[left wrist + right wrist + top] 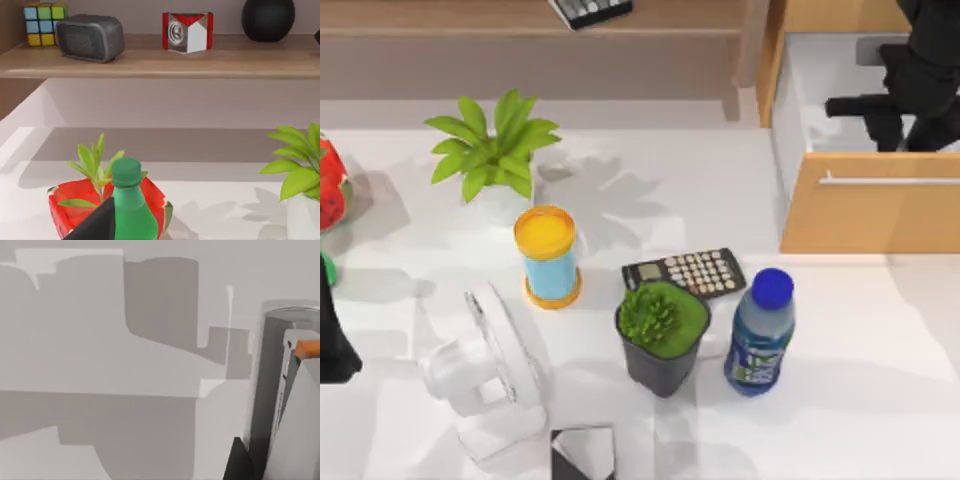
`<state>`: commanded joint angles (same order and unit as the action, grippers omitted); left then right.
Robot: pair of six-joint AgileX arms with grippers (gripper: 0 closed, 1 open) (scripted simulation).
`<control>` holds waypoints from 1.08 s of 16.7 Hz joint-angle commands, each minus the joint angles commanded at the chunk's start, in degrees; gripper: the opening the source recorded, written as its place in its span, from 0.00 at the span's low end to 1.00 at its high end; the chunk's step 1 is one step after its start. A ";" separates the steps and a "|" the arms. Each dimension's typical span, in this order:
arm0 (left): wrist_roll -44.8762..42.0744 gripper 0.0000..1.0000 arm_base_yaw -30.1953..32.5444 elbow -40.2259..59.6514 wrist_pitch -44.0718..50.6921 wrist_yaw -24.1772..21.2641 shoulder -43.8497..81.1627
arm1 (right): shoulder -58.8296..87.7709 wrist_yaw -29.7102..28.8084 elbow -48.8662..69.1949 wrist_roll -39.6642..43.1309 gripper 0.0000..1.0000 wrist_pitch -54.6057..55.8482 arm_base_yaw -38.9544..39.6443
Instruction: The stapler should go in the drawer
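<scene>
Top view: my right pincer (pixel 890 125) hung over the open drawer (pixel 870 215), grasping the grey stapler (pixel 290 405) inside it; whether clenched, I cannot tell. Lowering before release seemed wise.

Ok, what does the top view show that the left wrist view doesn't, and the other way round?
Top view: the open drawer with the right arm over it, a calculator, a blue bottle and a fan. Left wrist view: a shelf with a puzzle cube, a speaker and a red-white box. Both: the leafy plant and the red pot.
</scene>
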<state>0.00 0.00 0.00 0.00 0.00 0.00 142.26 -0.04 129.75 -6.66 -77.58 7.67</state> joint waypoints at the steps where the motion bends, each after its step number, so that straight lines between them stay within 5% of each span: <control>1: 0.00 1.00 0.00 0.00 0.00 0.00 0.00 | 1.02 0.23 0.85 -1.24 0.00 -0.87 -0.13; 16: 0.00 1.00 0.00 0.00 0.00 0.00 0.00 | 1.44 0.38 -1.15 -1.99 0.00 0.99 -0.21; 18: 0.00 1.00 0.00 0.00 0.00 0.00 0.00 | 1.44 0.38 -1.15 -1.99 0.15 0.99 -0.21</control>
<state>0.00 0.00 0.00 0.00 0.00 0.00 143.70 0.34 128.61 -8.65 -76.59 7.46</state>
